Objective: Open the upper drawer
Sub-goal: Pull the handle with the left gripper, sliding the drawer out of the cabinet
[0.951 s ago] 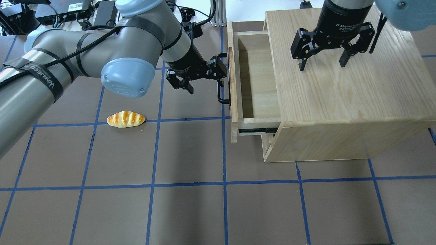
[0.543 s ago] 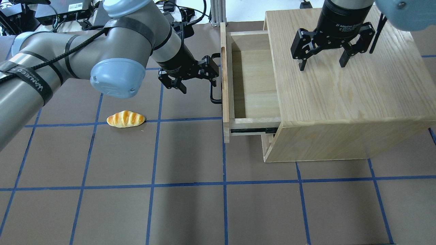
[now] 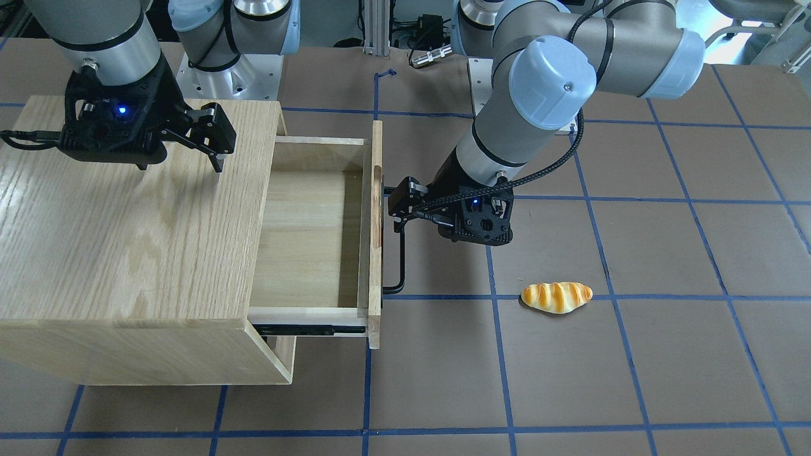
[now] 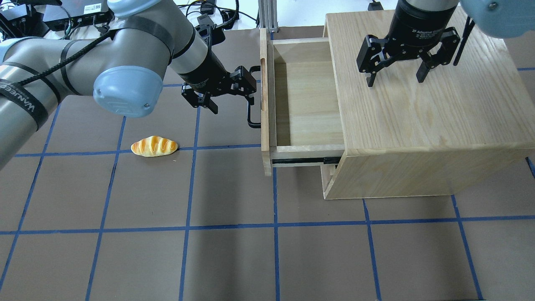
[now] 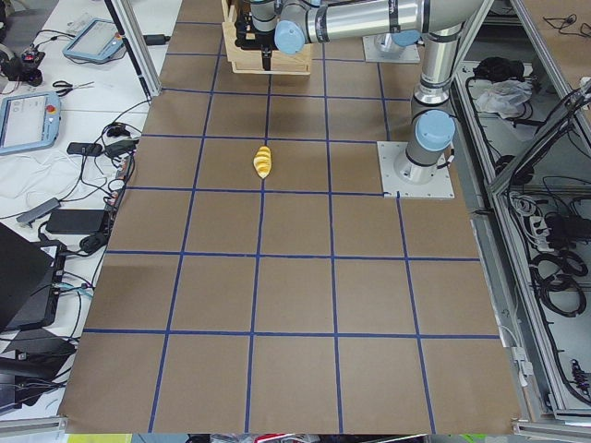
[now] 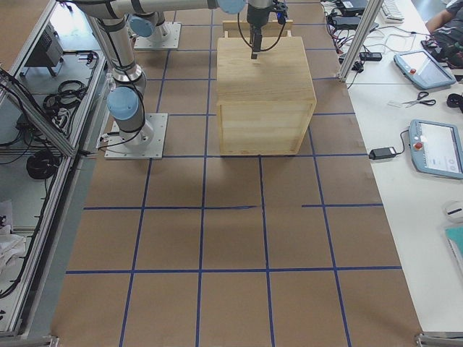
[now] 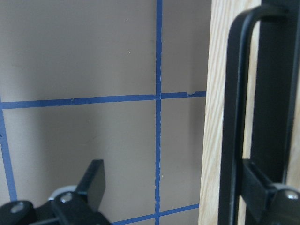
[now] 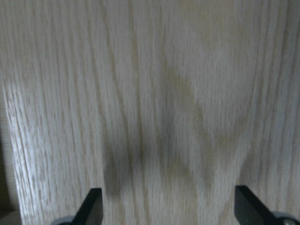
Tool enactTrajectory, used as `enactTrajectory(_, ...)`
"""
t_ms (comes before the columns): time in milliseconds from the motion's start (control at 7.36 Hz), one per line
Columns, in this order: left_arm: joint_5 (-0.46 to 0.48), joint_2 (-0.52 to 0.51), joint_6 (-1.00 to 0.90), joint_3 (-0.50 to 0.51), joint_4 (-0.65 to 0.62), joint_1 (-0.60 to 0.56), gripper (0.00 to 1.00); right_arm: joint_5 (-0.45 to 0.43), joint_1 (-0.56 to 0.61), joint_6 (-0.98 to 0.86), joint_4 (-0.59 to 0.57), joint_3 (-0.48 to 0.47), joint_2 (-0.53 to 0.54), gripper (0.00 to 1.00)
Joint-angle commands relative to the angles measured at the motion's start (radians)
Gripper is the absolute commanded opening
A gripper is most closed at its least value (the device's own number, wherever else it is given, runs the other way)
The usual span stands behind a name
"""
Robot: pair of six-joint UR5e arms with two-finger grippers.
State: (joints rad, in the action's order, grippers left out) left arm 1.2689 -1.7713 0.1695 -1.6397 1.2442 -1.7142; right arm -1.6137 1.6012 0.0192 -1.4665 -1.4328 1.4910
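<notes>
Table (image 4: 230,255): brown mat w/ blue grid. Cabinet (image 4: 418,117) on robot's R half. Upper drawer (image 4: 311,104) extended out of cabinet's L side, slide rail exposed. R gripper (image 4: 396,79) above cabinet top, fingers wide apart. L gripper (image 4: 230,94) spread wide, one finger hooked behind handle (image 4: 249,115). Bread (image 4: 154,146) on mat, well apart from drawer.

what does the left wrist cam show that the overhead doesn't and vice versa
Left wrist only: close-up of one finger of the open left gripper behind the black bar handle. Overhead only: the upper drawer pulled out and empty, a bread roll, the open right gripper above the cabinet top. Both: the handle, the drawer front, blue tape lines.
</notes>
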Motion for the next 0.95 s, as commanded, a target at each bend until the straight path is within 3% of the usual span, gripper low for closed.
enactTrajectory(0, 0.001, 0.001, -0.001, 0.0, 0.014, 0.008, 1.0, 0.0, 0.0, 0.001, 0.0, 0.0, 0.0, 1.0)
enactTrajectory(815, 0.0, 0.036, -0.059, 0.0, 0.092, 0.071, 1.0, 0.0, 0.0, 0.001, 0.0, 0.0, 0.0, 1.0)
